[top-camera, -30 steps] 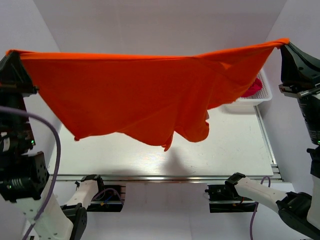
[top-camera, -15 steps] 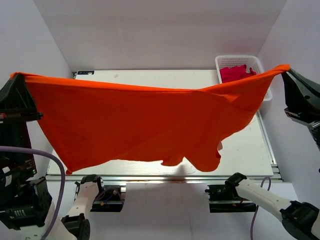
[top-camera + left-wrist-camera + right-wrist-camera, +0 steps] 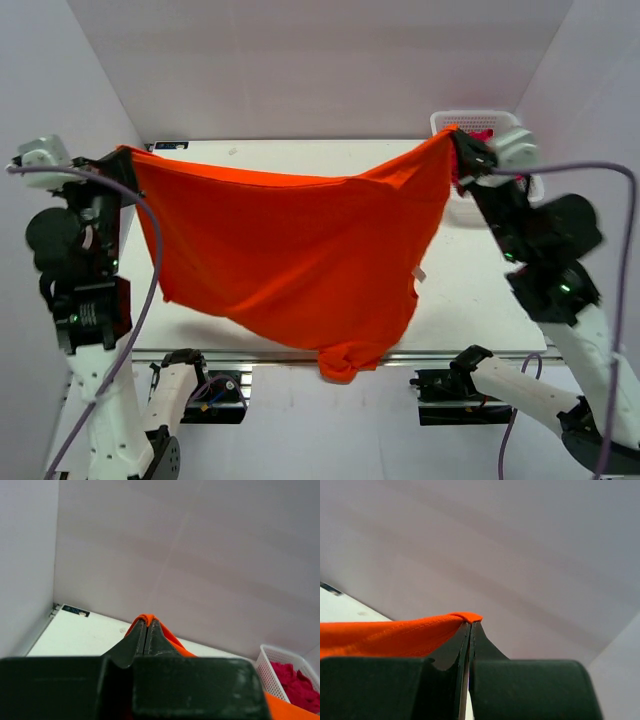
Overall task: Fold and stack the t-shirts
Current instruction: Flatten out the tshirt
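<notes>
Two grippers are holding one bright orange-red short-sleeved fabric t-shirt (image 3: 300, 250) spread in the air above the white table (image 3: 480, 290). I am seeing the left gripper (image 3: 126, 156) pinching the garment's upper left corner, its black jaws pressed together on a fold of orange cloth. The left wrist view is showing that fold poking out just above the closed tips. The right gripper (image 3: 458, 140) is clamping the opposite upper corner in the same way, jaws together, with a hem of orange fabric lying across their tips in the right wrist view. Between the two grips the top edge is sagging in a shallow curve. The body of the shirt is hanging down in loose folds, its lowest bunched point dangling at the near table edge. I cannot tell whether that point is touching anything. At the far right corner of the table a white plastic lattice basket (image 3: 290, 656) is standing, partly hidden behind the right gripper in the overhead view. Crimson-pink t-shirts (image 3: 300, 680) are lying crumpled inside it.
</notes>
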